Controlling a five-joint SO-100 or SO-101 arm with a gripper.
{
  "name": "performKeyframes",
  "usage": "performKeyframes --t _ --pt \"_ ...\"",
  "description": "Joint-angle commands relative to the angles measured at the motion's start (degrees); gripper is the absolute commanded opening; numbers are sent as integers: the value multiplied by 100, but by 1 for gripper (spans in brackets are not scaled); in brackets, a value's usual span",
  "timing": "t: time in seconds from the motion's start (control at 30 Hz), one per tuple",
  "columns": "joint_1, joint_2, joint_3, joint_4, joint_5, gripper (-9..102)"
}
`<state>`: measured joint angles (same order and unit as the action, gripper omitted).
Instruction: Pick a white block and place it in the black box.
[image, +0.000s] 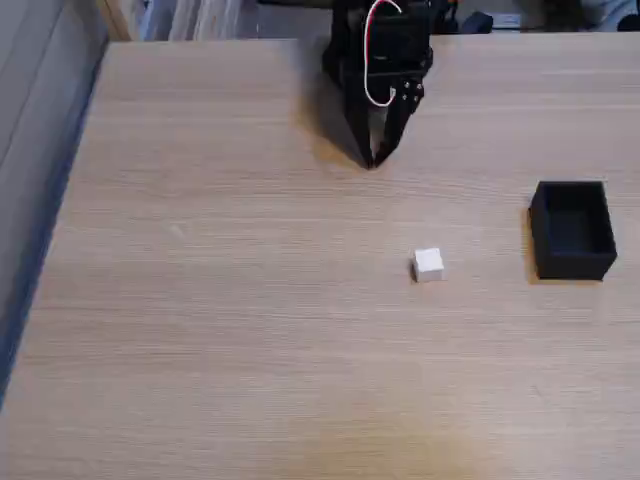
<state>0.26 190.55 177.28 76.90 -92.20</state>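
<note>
White block (428, 264) sits alone on the light wooden tabletop (220, 330) in the fixed view, a little right of centre and roughly midway between the near and far edges. It is a small cube, so it has no long axis to speak of; it is turned slightly, its edges at a small angle to the tabletop's edges, with its top face and a shaded near-left side showing. It rests flat, touching nothing else.

To its right and a bit farther back stands the black box (572, 230), well apart from the block and close to the right edge of the view. Its open top faces up, and its long axis runs near to far, the walls nearly square to the tabletop's edges. The inside looks dark, and I cannot tell what is in it.

Farther still, near the far edge of the tabletop and left of the block, the black arm reaches down with a red and white cable looped over it. Its hand (373, 158) points downward toward the wood, the two fingers meeting at their tips, closed on nothing, well apart from both block and box.
</note>
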Motion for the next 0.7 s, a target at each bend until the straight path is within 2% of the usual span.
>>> performKeyframes --t 0.0,0.67 --pt "9 35 70 35 26 0" --pt "158 35 70 26 -18 0"
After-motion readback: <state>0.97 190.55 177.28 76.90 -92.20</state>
